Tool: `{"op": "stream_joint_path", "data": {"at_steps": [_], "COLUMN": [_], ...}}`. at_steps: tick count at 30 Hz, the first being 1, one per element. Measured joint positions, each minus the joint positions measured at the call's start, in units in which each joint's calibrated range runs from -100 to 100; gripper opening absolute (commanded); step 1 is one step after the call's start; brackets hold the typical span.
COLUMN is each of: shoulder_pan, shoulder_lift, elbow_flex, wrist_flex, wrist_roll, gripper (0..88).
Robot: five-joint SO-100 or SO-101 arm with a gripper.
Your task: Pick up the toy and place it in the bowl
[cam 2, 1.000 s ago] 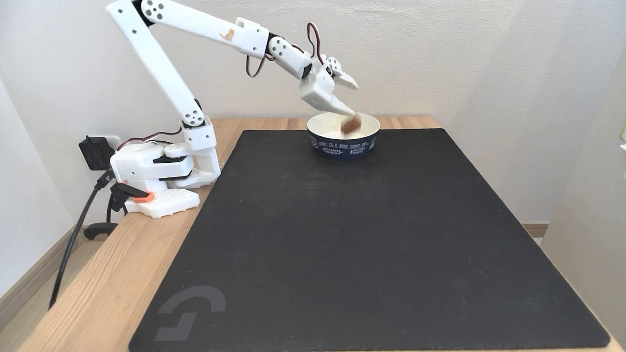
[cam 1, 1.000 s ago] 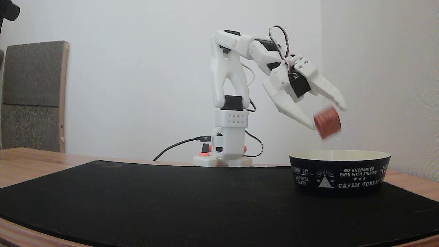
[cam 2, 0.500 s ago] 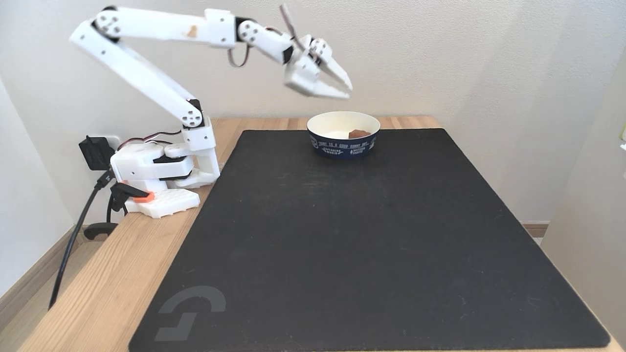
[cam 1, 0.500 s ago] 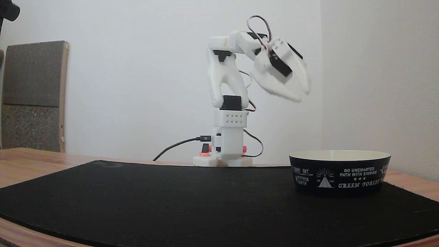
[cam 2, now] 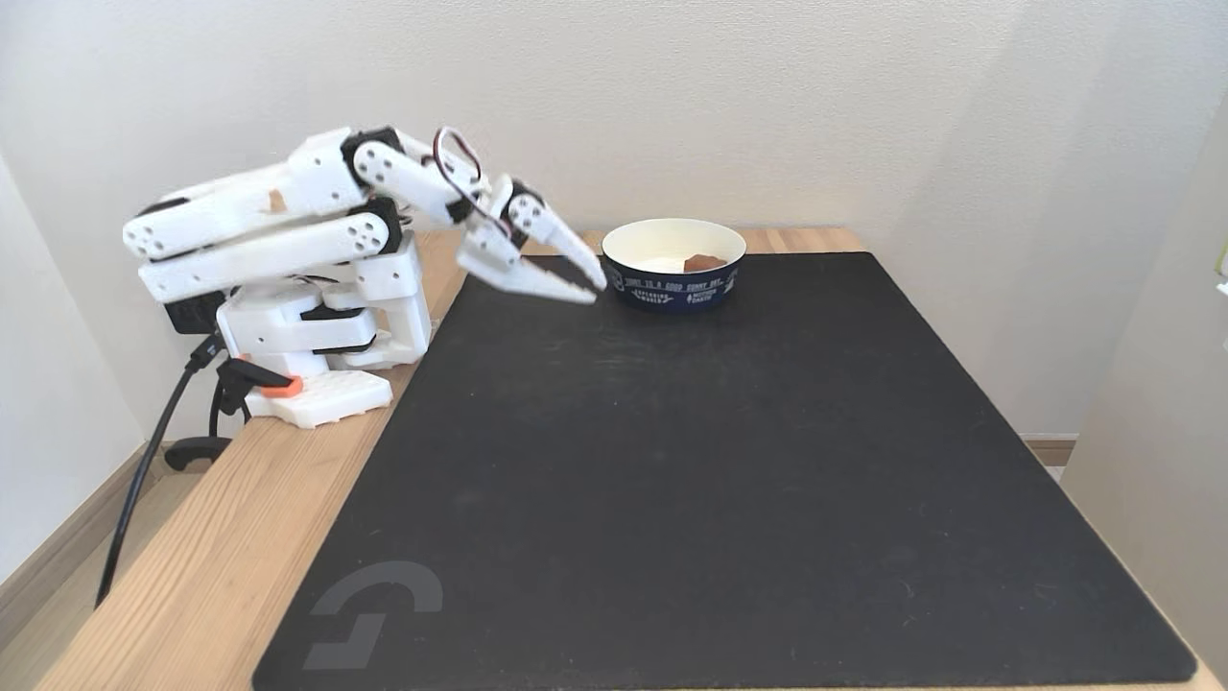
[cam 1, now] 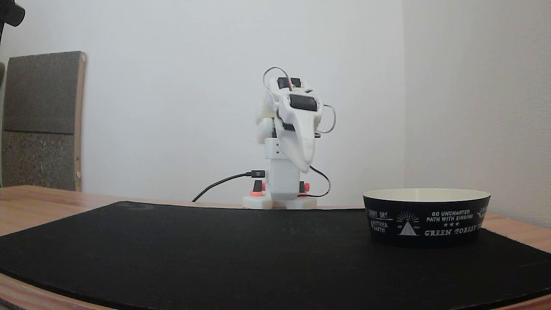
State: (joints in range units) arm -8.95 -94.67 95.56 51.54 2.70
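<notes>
Since the toy [cam 2: 704, 262] already lies inside the bowl [cam 2: 673, 285], the placing looks done, and the empty claw [cam 2: 589, 285], fingers slightly apart, hangs just beside it, needing only to park.

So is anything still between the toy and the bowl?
No. The toy already lies inside the bowl, on its cream floor. The end effector holds nothing and hangs beside the bowl, above the black mat.

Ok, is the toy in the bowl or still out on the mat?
In. The red toy lies inside the bowl, against its cream inner wall; the claw holds nothing.
</notes>
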Motion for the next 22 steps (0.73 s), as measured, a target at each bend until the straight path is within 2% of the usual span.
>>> {"op": "stream_joint_path", "data": {"at_steps": [22], "shoulder_pan": [0.1], "shoulder_lift": [-4.3], "elbow_flex": [3.1], "wrist_flex": [1.7], "wrist_roll": [0.0], "gripper": [5.5]}}
